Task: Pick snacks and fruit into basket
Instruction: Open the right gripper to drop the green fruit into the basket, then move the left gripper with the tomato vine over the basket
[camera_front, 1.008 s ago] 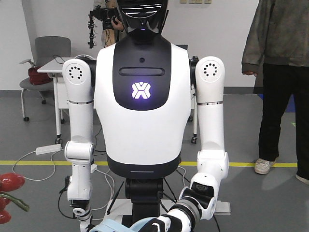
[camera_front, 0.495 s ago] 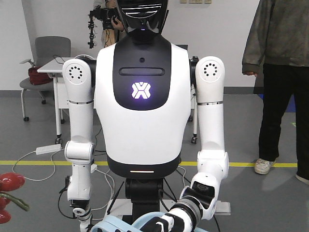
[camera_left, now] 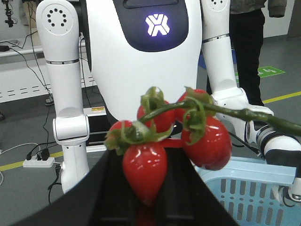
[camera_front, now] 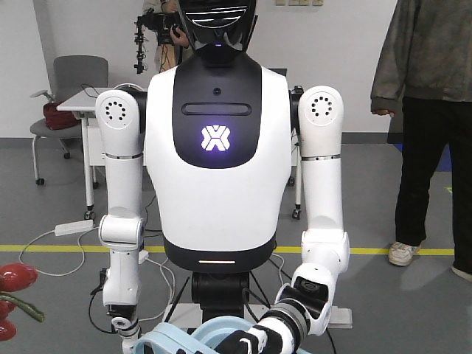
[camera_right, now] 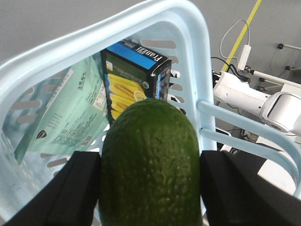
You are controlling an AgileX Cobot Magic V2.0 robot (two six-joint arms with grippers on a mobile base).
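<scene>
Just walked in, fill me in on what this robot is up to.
It is loading a light blue basket. The right gripper holds a green bumpy fruit above the basket, where the cookie box and mint-green pouch already lie. The left gripper holds a red fruit cluster, not yet in.

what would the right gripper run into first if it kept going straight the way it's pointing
Probably the basket: the right gripper, shut on the avocado, points into its opening, toward the cookie box and the green pouch inside. Depth is unclear, so which comes first is uncertain.
</scene>
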